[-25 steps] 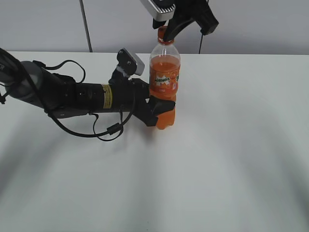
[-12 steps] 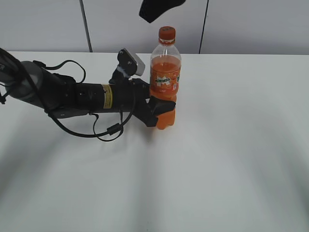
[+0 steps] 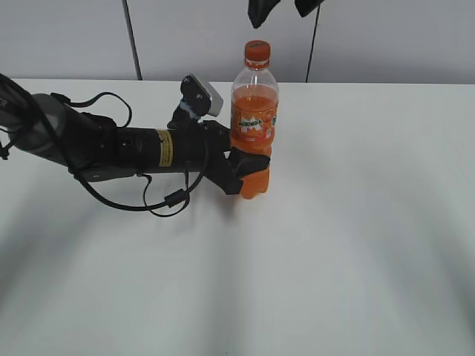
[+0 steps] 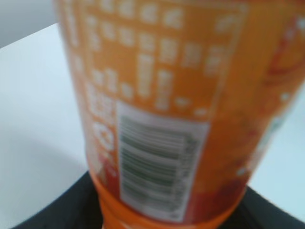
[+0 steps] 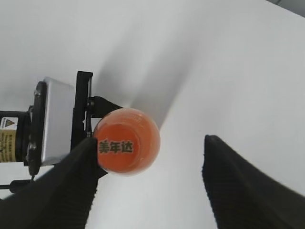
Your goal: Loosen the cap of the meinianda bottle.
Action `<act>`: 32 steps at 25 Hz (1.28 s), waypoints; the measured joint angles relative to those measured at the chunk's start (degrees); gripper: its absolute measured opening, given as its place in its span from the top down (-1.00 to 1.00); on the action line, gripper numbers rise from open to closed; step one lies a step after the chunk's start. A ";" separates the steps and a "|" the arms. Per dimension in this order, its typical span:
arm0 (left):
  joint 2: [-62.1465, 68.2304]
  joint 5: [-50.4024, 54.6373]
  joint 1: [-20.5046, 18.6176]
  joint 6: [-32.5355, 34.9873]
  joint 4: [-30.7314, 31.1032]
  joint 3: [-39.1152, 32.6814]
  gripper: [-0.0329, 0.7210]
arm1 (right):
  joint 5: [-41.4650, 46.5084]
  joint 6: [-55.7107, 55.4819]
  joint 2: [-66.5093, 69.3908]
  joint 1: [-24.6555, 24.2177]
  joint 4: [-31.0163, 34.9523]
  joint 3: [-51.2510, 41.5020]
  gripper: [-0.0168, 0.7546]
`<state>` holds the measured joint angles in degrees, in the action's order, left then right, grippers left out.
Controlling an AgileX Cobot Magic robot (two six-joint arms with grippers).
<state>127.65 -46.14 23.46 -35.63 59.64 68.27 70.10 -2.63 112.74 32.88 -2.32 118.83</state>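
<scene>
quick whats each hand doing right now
left hand: closed on the meinianda bottle
right hand: open above the cap, holding nothing

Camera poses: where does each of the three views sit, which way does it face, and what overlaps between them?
Exterior view: raised in front of the table, looking down at a slant; shows the left arm, its left gripper clamped on the meinianda bottle, and the right gripper open above the cap.
Left wrist view: close at the bottle's left side, facing its label; dark fingers at the bottom edge.
Right wrist view: above, looking straight down on the cap; dark fingers either side.
Shared: bottle in all three; cap in exterior and right wrist.
</scene>
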 joint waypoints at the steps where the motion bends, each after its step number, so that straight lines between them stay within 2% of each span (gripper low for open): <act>1: 0.00 0.00 0.00 0.00 0.00 0.00 -0.09 | 0.00 -0.86 0.50 0.00 -0.39 0.00 -0.36; 21: 0.00 -0.05 0.00 0.00 0.07 0.00 -0.09 | -1.09 -3.66 5.03 0.00 5.17 0.00 -0.32; 24: 0.00 -0.05 0.00 0.00 0.07 0.00 -0.09 | -0.68 -3.66 5.03 0.00 5.12 0.00 -0.21; 30: 0.00 -0.05 0.00 0.00 0.13 0.00 -0.09 | -0.56 -3.66 5.03 0.00 4.85 0.00 0.25; 32: 0.00 -0.05 0.00 0.00 0.13 0.00 -0.09 | -0.51 -3.41 5.03 0.00 4.81 0.00 0.25</act>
<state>127.65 -46.19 23.46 -35.63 59.77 68.27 69.59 -6.04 117.78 32.88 2.49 118.83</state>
